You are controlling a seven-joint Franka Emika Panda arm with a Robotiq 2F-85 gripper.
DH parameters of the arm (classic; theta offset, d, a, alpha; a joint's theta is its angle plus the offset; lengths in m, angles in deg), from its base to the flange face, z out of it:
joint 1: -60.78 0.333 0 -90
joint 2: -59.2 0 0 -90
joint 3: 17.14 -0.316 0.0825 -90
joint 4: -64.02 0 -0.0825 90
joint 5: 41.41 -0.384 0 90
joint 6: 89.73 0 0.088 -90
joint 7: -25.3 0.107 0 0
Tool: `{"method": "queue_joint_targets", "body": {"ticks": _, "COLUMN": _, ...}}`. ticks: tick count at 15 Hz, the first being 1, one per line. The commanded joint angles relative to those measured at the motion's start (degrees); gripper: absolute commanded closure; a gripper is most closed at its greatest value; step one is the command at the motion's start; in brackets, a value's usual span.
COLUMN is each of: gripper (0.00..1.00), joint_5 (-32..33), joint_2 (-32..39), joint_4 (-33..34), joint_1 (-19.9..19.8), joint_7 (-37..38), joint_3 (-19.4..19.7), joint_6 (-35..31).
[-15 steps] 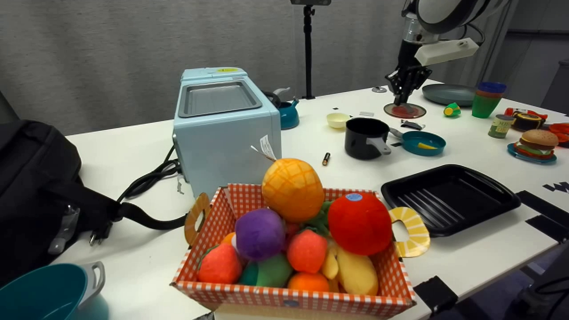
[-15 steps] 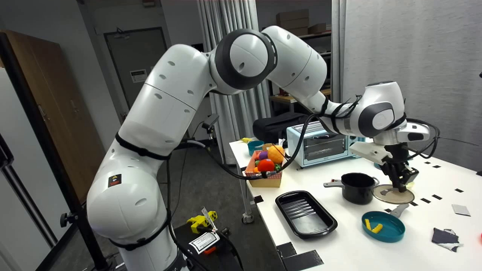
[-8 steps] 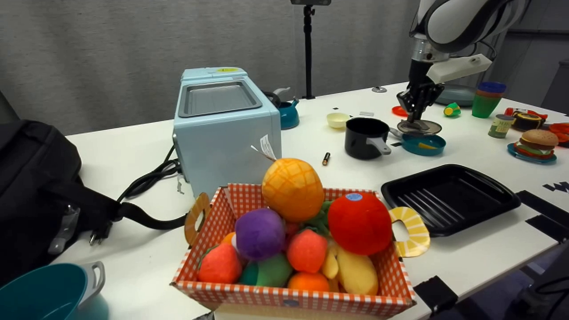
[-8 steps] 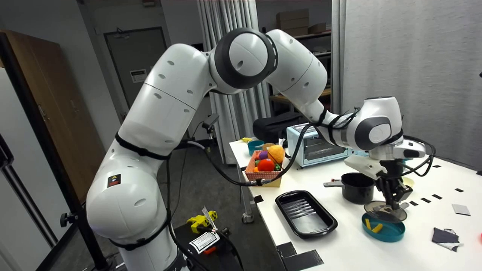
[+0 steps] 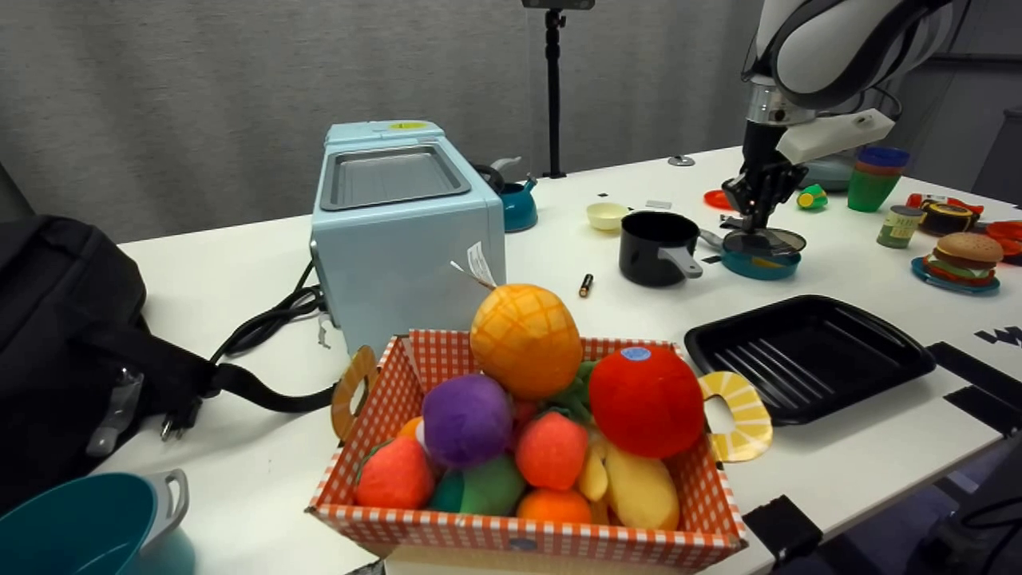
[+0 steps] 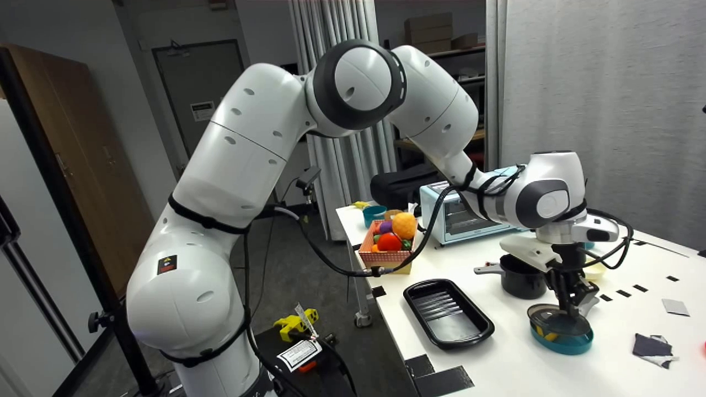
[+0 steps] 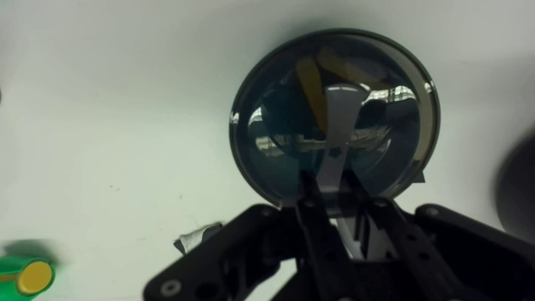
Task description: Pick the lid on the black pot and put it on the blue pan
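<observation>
The lid (image 5: 784,240) is round, dark and see-through, with a grey handle. It lies just over the blue pan (image 5: 760,268), slightly tilted in an exterior view; I cannot tell if it touches the rim. It also covers most of the pan (image 6: 571,347) in an exterior view. My gripper (image 6: 571,313) points down, its fingers shut on the handle of the lid (image 7: 288,125) in the wrist view. Yellow pieces show through the lid inside the pan. The black pot (image 5: 648,254), uncovered with a grey handle, stands beside the pan; it also shows in the wrist view (image 7: 518,188).
A black ribbed grill tray (image 5: 806,351) lies near the pan and pot. A pale yellow bowl (image 5: 607,216), a red disc (image 5: 717,200) and a green-yellow toy (image 7: 31,276) are nearby. A blue toaster oven (image 5: 407,247) and a fruit basket (image 5: 527,535) stand further off.
The gripper carries the lid from beside the black pot to over the blue pan, then lower onto or close to it. The red disc, earlier seen through the lid, is now uncovered.
</observation>
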Motion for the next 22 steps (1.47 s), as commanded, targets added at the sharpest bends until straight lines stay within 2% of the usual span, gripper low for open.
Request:
{"method": "queue_joint_targets", "body": {"ticks": 1, "gripper": 0.56, "joint_5": 1.63, "joint_2": -1.69, "joint_4": -2.23, "joint_1": 0.10, "joint_7": 0.11, "joint_3": 0.29, "joint_6": -0.77}}
{"method": "queue_joint_targets", "body": {"ticks": 2, "gripper": 0.56, "joint_5": 1.67, "joint_2": -1.64, "joint_4": -2.09, "joint_1": 0.04, "joint_7": -0.02, "joint_3": 0.26, "joint_6": -0.76}}
{"method": "queue_joint_targets", "body": {"ticks": 8, "gripper": 0.11, "joint_5": 1.49, "joint_2": -2.32, "joint_4": -1.48, "joint_1": -0.26, "joint_7": -0.49, "joint_3": 0.03, "joint_6": -0.24}}
{"method": "queue_joint_targets", "body": {"ticks": 10, "gripper": 0.00, "joint_5": 1.09, "joint_2": -3.60, "joint_4": -1.58, "joint_1": -0.41, "joint_7": -0.91, "joint_3": -0.42, "joint_6": 0.02}}
{"method": "queue_joint_targets", "body": {"ticks": 22, "gripper": 0.00, "joint_5": -3.22, "joint_2": -18.41, "joint_4": -3.91, "joint_1": -1.24, "joint_7": -6.22, "joint_3": -7.66, "joint_6": 3.03}}
